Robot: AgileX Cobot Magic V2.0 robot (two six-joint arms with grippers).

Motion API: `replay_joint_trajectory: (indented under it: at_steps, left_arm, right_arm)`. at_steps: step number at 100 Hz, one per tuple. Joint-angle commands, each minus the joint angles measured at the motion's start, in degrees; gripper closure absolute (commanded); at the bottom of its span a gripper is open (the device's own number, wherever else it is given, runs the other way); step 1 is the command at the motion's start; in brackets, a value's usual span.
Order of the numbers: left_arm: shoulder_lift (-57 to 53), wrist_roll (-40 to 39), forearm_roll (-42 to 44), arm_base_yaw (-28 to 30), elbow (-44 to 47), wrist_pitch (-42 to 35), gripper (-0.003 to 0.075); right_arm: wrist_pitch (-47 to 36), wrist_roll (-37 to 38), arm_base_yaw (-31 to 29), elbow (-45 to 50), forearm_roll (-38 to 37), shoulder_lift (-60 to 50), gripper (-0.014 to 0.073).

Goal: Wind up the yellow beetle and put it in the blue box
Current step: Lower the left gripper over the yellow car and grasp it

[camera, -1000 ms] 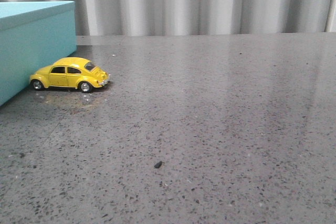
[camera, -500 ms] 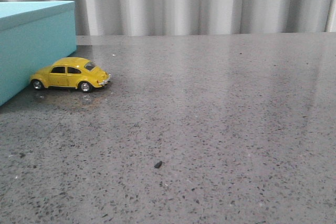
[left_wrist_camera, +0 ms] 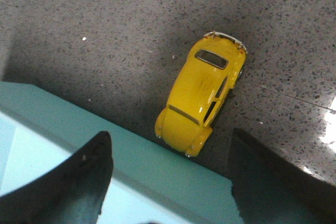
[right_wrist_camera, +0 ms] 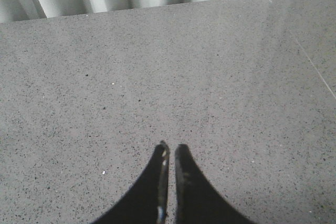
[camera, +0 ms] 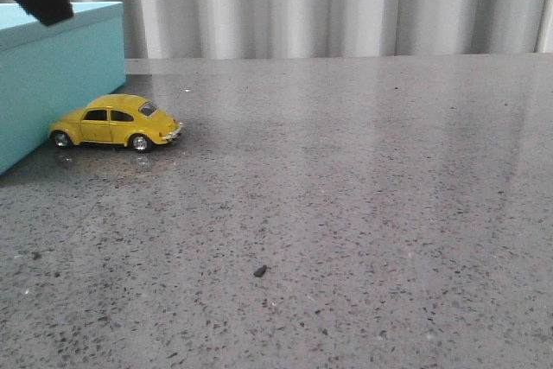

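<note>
Left gripper (left_wrist_camera: 168,174) now pokes in over the box (camera: 60,75), fingers wide above the untouched car (camera: 115,123); right gripper (right_wrist_camera: 169,153) pinched closed.

— What's the surface?
— A grey speckled stone table (camera: 363,179).
— What's on it?
— A blue box (camera: 52,75) at the left, a yellow beetle (camera: 115,123) just beside it, one dark crumb (camera: 259,271).

We see a glossy yellow beetle (camera: 115,122) with chrome bumpers, a matt, plain blue box (camera: 54,75), and a polished grey speckled stone-like table (camera: 346,213) that gives faint reflections. The gripper fingers (left_wrist_camera: 79,182) look like matt black plastic.
</note>
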Motion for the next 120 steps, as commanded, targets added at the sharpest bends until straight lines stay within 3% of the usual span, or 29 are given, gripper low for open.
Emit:
replay_joint_trajectory:
  at_steps: [1,31,68,120]
  left_arm:
    - [-0.53,1.71,-1.91,-0.51,-1.99,-1.73,0.0281]
    - [2.93,9.19,-7.78,-0.51,-1.99,-2.42,0.0281]
    - [7.45,19.15,-7.4,-1.72,-1.99,-3.57,0.0281]
    - [11.0,19.38,-5.16,-1.47,-1.99,-5.1,0.0281]
  right_arm:
    - [-4.27,-0.55,-0.08,-1.33,-0.7,-0.04,0.0636]
    - [-4.27,-0.55,-0.08,-1.33,-0.7,-0.04,0.0636]
    - [-4.27,-0.55,-0.08,-1.33,-0.7,-0.04,0.0636]
    - [-4.27,-0.55,-0.08,-1.33,-0.7,-0.82,0.0636]
